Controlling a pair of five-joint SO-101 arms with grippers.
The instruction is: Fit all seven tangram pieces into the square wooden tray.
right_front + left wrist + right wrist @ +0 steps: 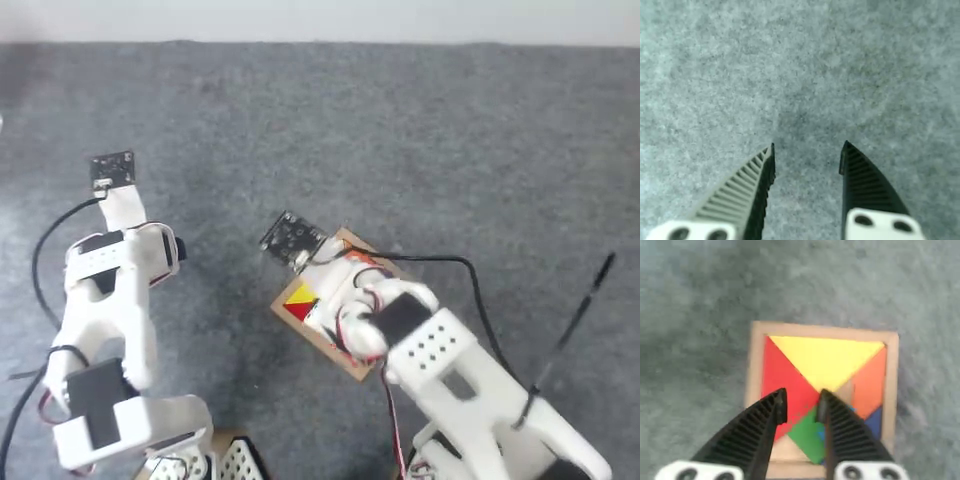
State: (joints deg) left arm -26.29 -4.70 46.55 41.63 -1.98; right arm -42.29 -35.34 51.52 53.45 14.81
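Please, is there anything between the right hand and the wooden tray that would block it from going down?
Nothing visible stands in the way. The right hand hangs directly over the tray, above the red piece and the green piece, and no other thing shows between the hand and the tray.

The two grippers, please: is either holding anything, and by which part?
Nothing is held. The left gripper hangs open over bare carpet; the right gripper has its jaws slightly apart, empty, above the wooden tray.
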